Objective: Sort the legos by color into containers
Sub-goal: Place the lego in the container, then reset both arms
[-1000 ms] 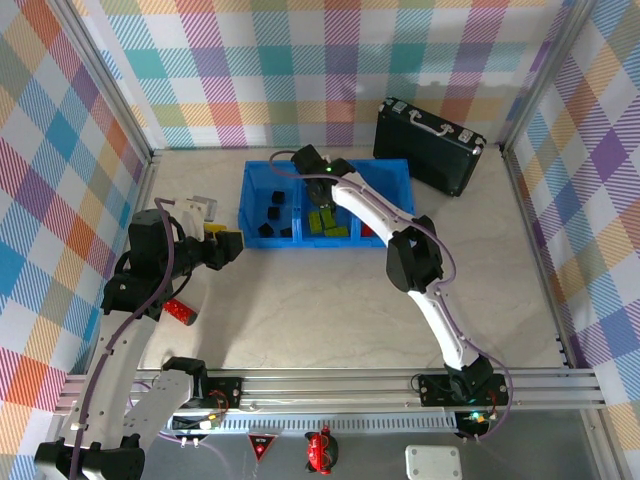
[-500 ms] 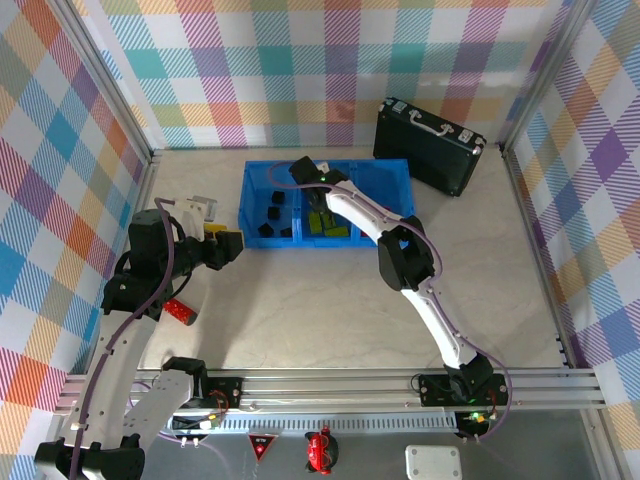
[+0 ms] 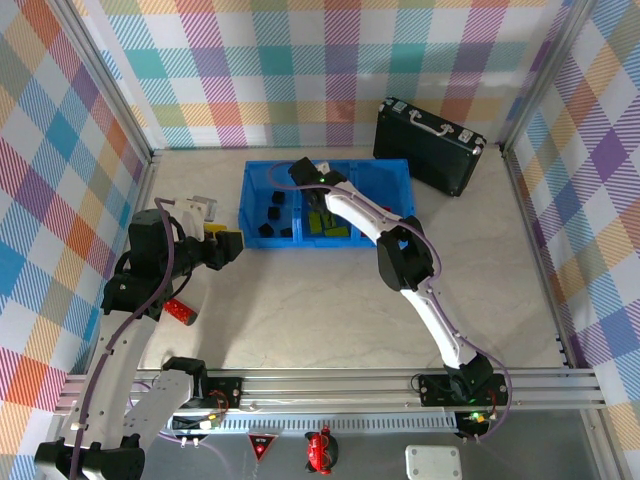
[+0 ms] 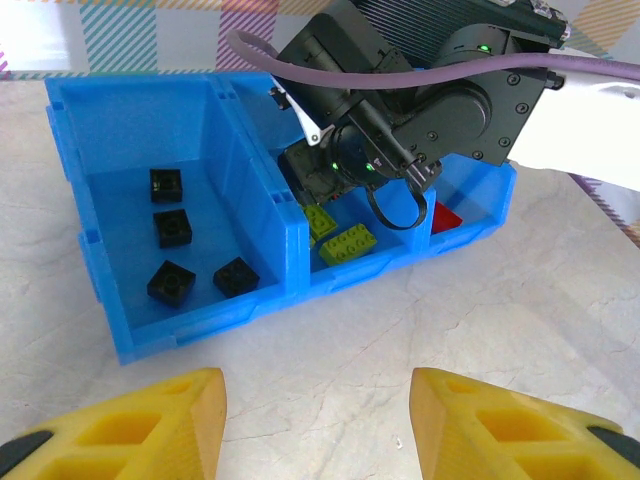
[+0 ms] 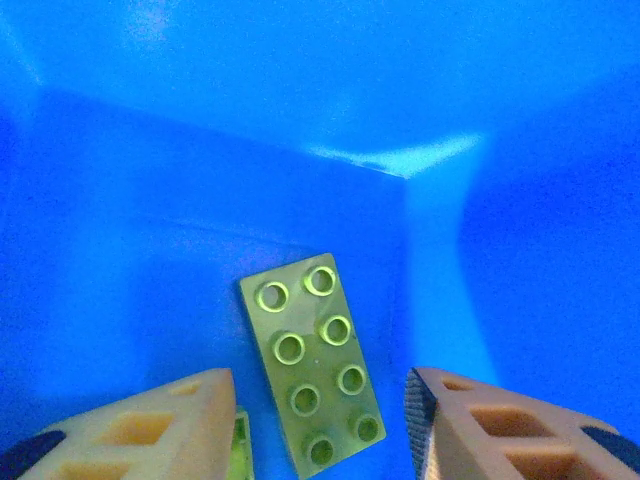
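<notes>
1. A short red plastic brick [image 3: 180,311] lies on the pale marbled worktop [image 3: 330,300]. It sits close beside the left arm [image 3: 140,290] and well apart from the long bright-blue plastic tray [image 4: 200,335]. It is the one piece seen outside the tray. Lying so near the arm, it probably calls for a tucked-in reach, and a skewed approach could nudge it away rather than pinch it.
2. The left pincer [image 4: 315,420] hovers over bare worktop short of the tray. Its yellow fingers [image 4: 130,425] are spread with nothing between them.
3. The tray's left compartment holds four small black cube bricks [image 4: 172,227], all lying flat.
4. The right pincer [image 5: 318,400] is down inside the middle compartment with its fingers spread.
   - A lime-green eight-stud brick [image 5: 315,375] lies flat on the blue floor under the gap, apparently touching neither finger.
   - Other lime bricks [image 4: 347,243] rest near the front wall.
   - On the way out, a finger could hook the thin dividing wall [image 4: 290,215] and drag the light tray, or flick a brick into the wrong compartment.
5. The right compartment shows a red wedge of brick [image 4: 445,217], partly hidden by the right arm [image 3: 420,300]. Red belongs there, beyond that arm. If the left arm crosses while the right one occupies the tray, the two could collide.
6. A black hard case [image 3: 430,145] stands behind the tray's right end.
</notes>
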You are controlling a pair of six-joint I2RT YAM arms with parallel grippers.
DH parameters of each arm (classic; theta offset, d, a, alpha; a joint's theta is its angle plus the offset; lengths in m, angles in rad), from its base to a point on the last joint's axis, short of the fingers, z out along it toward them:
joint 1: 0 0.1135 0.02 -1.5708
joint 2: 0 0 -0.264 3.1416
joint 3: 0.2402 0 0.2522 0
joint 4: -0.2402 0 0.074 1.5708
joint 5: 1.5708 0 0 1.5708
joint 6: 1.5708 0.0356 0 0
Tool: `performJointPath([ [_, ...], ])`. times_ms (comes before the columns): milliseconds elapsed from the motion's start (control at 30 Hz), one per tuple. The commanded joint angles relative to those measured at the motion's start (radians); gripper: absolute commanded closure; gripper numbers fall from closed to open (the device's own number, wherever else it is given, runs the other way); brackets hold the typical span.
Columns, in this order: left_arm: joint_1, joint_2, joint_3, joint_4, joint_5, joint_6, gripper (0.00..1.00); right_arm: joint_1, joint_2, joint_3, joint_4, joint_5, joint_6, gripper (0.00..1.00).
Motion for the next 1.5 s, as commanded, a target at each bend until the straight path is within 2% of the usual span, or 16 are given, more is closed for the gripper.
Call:
performJointPath([
  [0, 0.01, -0.002, -0.002, -0.003, 0.006, 0.005, 0.49, -0.002, -0.066, -0.025, -0.021, 0.014, 0.023, 0.5],
  [100, 0.009, -0.001, -0.002, -0.003, -0.004, -0.001, 0.49, -0.002, -0.122, -0.065, -0.022, -0.036, 0.036, 0.5],
  [267, 0.01, -0.001, -0.007, -0.01, -0.06, -0.016, 0.45, -0.002, -0.207, -0.082, -0.102, -0.216, 0.082, 0.44],
  [433, 0.01, 0.032, -0.002, -0.017, -0.082, -0.028, 0.45, 0.001, -0.353, -0.228, -0.061, -0.311, 0.12, 0.36],
  [533, 0.009, 0.045, 0.0, -0.025, -0.104, -0.031, 0.37, 0.0, -0.438, -0.311, -0.041, -0.349, 0.134, 0.29],
  [700, 0.01, 0.037, -0.008, -0.03, -0.145, -0.034, 0.22, -0.002, -0.584, -0.461, 0.002, -0.368, 0.103, 0.21],
  [800, 0.01, 0.02, -0.006, -0.035, -0.165, -0.041, 0.05, -0.004, -0.677, -0.557, 0.027, -0.365, 0.07, 0.03],
  [833, 0.01, 0.013, -0.003, -0.039, -0.174, -0.046, 0.0, -0.007, -0.709, -0.592, 0.039, -0.366, 0.061, 0.01],
  [1000, 0.01, 0.005, 0.011, -0.049, -0.224, -0.105, 0.0, -0.04, -0.845, -0.741, 0.063, -0.343, 0.025, 0.01],
  [1167, 0.01, 0.072, 0.05, -0.087, -0.312, -0.231, 0.0, -0.108, -0.995, -0.919, 0.125, -0.319, -0.036, 0.01],
  [1333, 0.01, 0.088, -0.008, -0.04, -0.461, -0.364, 0.0, -0.22, -1.147, -1.147, 0.256, -0.237, -0.046, 0.01],
  [1467, 0.009, 0.085, -0.112, 0.076, -0.637, -0.394, 0.0, -0.339, -1.232, -1.312, 0.382, -0.203, -0.067, 0.01],
])
